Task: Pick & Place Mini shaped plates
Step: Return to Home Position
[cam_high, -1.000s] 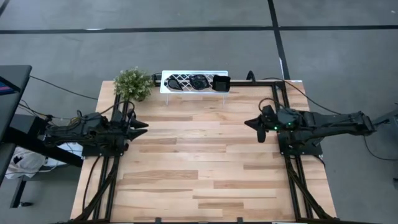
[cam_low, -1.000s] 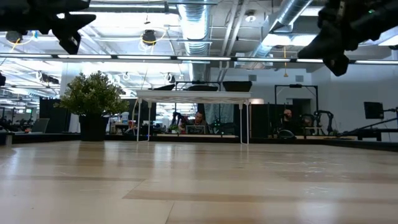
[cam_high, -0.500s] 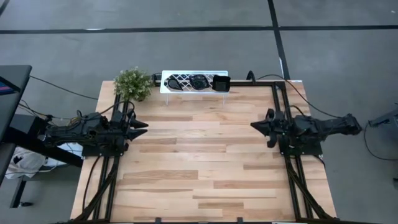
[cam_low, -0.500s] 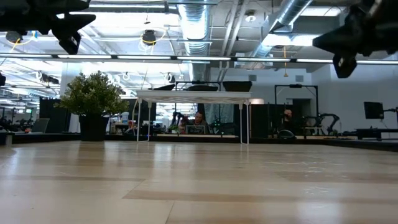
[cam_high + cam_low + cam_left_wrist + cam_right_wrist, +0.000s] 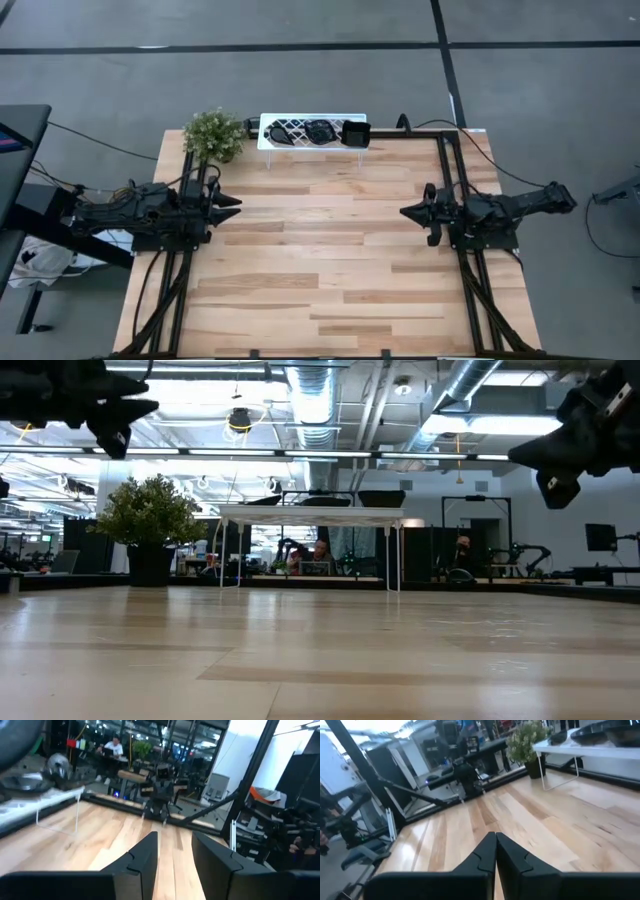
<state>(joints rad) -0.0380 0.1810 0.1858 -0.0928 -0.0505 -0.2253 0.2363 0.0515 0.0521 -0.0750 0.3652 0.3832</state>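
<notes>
**Both grippers well apart from the loaded rack**

The plates (image 5: 318, 131) sit in three dark groups on the white rack (image 5: 300, 122), with a plant (image 5: 213, 135) just beside one end of the rack. The left gripper (image 5: 232, 205) — fingers apart, holding nothing — hangs off the rack's plant end. The right gripper (image 5: 408, 213) — fingers pressed together, empty — hangs off the opposite end. Both point at each other, parallel to the rack's long axis, and neither looks clearly nearer to the rack.
</notes>
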